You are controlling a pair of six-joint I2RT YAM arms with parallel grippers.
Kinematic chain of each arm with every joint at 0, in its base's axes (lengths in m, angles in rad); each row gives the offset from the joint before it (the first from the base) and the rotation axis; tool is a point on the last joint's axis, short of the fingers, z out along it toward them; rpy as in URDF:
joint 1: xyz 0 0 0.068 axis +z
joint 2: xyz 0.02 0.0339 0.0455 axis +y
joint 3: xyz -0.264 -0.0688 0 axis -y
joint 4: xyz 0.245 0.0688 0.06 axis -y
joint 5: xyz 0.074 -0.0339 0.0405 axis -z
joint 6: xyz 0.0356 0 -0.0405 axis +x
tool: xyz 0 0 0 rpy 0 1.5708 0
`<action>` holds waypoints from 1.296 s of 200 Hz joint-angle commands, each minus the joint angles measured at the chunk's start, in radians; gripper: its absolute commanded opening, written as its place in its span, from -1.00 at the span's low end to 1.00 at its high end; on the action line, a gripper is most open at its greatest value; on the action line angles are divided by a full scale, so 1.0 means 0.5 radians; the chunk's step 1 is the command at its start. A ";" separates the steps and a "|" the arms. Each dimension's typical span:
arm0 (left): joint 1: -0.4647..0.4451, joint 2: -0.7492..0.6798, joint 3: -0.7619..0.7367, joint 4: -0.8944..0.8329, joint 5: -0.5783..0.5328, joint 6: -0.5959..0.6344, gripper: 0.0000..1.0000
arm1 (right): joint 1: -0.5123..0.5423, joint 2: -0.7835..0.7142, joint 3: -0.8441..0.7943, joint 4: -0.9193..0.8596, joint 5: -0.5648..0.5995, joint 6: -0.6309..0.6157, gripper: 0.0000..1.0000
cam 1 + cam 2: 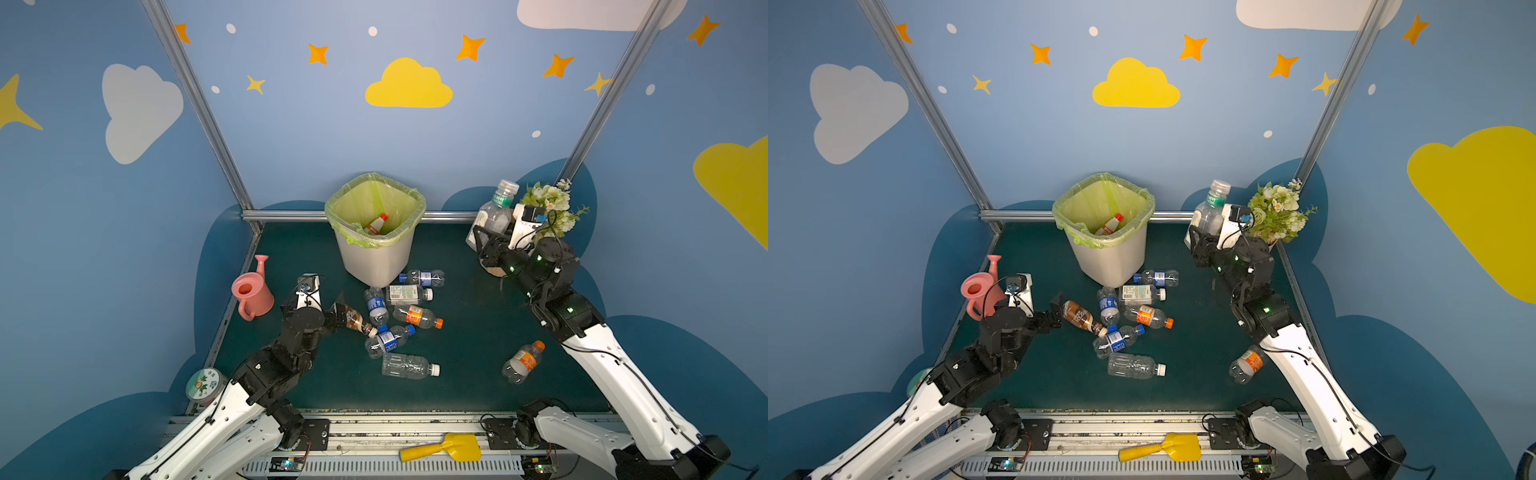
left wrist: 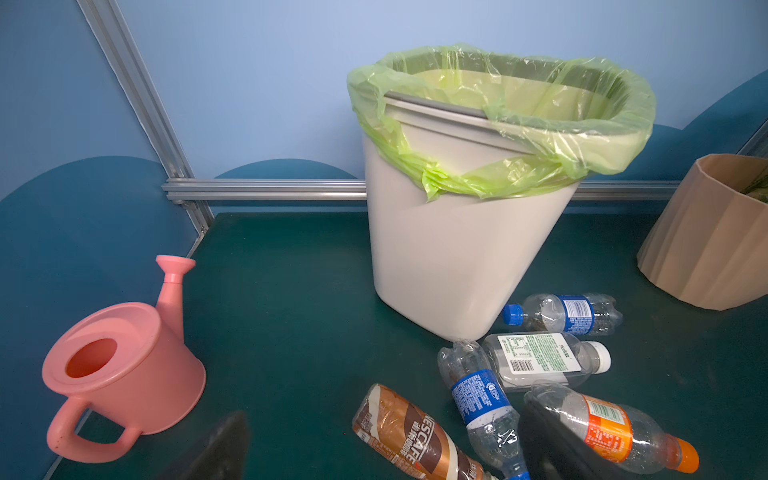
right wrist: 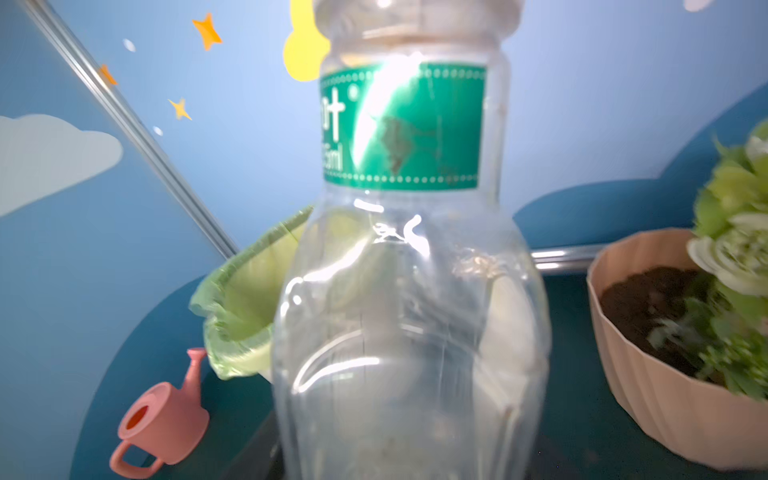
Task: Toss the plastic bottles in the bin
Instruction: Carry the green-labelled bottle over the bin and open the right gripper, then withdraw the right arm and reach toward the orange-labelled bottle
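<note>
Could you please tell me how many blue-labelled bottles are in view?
3. First bottle lies beside the bin; second bottle just in front; third bottle nearer still. The bin may hide more.

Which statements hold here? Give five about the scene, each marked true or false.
1. The pink watering can stands upright, left of the bin. True.
2. The right end effector holds a green-labelled bottle off the table. True.
3. The left end effector grips the brown-labelled bottle. False: its jaws stand open with the bottle lying between them.
4. The bin is empty. False: a red-capped bottle lies inside.
5. The lone orange-labelled bottle near the right arm stands upright. False: it lies on its side.
</note>
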 commanded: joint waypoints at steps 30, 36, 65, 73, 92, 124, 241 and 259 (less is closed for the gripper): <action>-0.001 -0.014 0.008 -0.049 -0.014 -0.051 1.00 | 0.181 0.531 0.452 0.448 -0.352 0.011 0.01; -0.002 -0.016 0.006 -0.054 -0.015 -0.055 1.00 | 0.204 0.640 0.556 0.429 -0.422 0.019 0.02; -0.004 -0.024 -0.013 -0.051 -0.009 -0.061 1.00 | 0.282 1.375 1.423 -0.265 -0.746 0.014 0.05; -0.003 -0.024 -0.007 -0.062 -0.010 -0.058 1.00 | 0.292 1.591 1.684 -0.491 -0.769 0.019 0.19; -0.004 -0.035 0.034 -0.130 -0.033 -0.056 1.00 | 0.295 1.821 2.050 -0.768 -0.770 0.027 0.45; -0.004 -0.125 0.007 -0.150 -0.081 -0.055 1.00 | 0.280 1.639 2.003 -0.712 -0.515 -0.093 0.84; -0.011 -0.061 -0.109 0.105 -0.002 -0.001 1.00 | -0.032 -0.090 0.071 -1.242 1.006 0.580 0.85; -0.013 -0.073 -0.128 0.151 0.022 0.036 1.00 | -0.179 -0.301 -0.187 -1.419 0.981 0.818 0.85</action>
